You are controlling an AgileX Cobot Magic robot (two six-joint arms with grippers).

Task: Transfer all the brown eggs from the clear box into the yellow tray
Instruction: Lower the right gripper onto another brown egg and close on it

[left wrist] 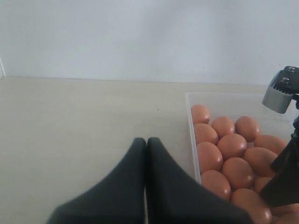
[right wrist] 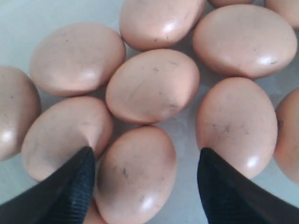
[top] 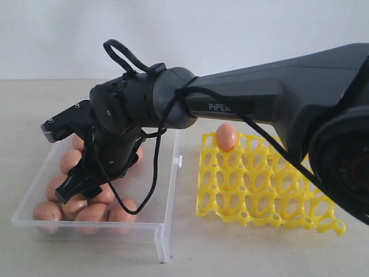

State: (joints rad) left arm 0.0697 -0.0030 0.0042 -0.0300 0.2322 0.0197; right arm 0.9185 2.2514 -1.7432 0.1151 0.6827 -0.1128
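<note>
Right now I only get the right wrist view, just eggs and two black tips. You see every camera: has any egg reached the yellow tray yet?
Observer: Yes, one brown egg sits in a far corner cup of the yellow tray; the other visible cups are empty.
Operator: Is the other arm busy?
Observer: No. The left gripper is shut and empty, over the table beside the clear box.
Operator: Where is the tray from the box?
Observer: In the exterior view it lies just right of the box, apart from it.
</note>
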